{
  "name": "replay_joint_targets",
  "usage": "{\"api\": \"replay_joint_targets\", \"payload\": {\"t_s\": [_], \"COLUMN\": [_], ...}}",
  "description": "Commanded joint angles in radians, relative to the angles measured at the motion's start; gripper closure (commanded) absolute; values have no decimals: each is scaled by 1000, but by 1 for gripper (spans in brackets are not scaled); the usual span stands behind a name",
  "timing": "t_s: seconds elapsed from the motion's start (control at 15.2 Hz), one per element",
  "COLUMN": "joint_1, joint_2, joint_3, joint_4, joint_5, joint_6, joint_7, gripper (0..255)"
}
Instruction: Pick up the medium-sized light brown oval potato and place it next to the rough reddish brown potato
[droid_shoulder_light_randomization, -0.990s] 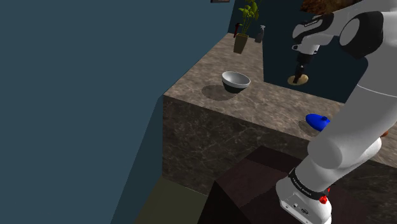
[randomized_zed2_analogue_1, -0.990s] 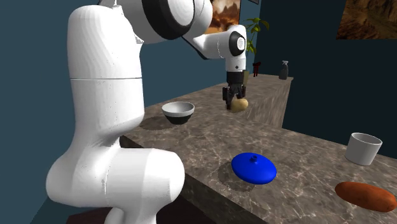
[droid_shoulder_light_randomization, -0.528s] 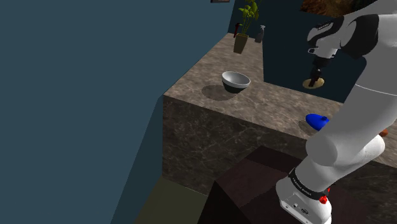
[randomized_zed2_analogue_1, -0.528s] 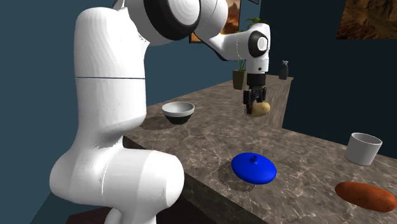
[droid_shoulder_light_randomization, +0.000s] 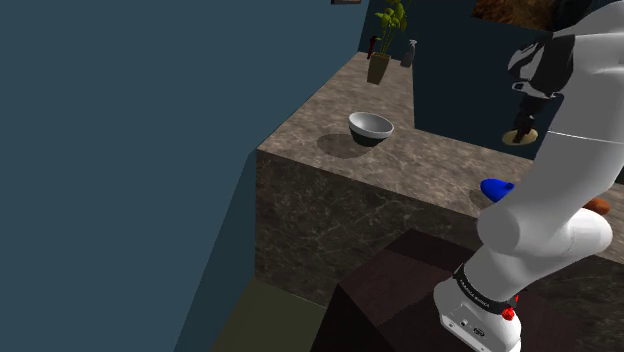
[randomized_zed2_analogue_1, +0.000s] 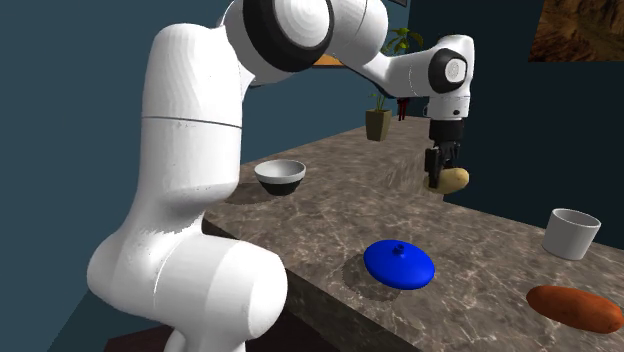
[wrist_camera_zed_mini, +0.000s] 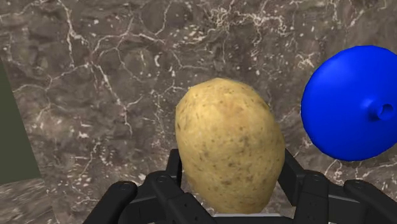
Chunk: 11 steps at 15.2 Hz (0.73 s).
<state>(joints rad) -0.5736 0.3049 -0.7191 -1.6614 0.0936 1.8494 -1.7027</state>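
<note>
Tan potato (wrist_camera_zed_mini: 229, 146) held over the counter (randomized_zed2_analogue_1: 480, 240).
It was clasped between the jaws, well apart from the red potato (randomized_zed2_analogue_1: 575, 308).

Viewed from my remote station: no text, brand or number reads clearly anywhere on the surface (randomized_zed2_analogue_1: 480, 235). The dark band (droid_shoulder_light_randomization: 480, 292) near the base of the arm (droid_shoulder_light_randomization: 560, 190), in the shoulder view, carries a line of small pale marks, possibly lettering, too fine for me to read.
</note>
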Motion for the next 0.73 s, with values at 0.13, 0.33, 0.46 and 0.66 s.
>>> {"api": "replay_joint_targets", "payload": {"t_s": [0.13, 0.33, 0.46, 0.66], "joint_1": [-100, -183, -243, -342], "joint_2": [86, 155, 205, 286], "joint_3": [-8, -8, -4, 8], "joint_4": [100, 187, 255, 376], "joint_5": [55, 96, 124, 166], "joint_6": [-25, -50, -71, -112], "joint_7": [-107, -180, -225, -285], "gripper": [255, 255, 255, 255]}}
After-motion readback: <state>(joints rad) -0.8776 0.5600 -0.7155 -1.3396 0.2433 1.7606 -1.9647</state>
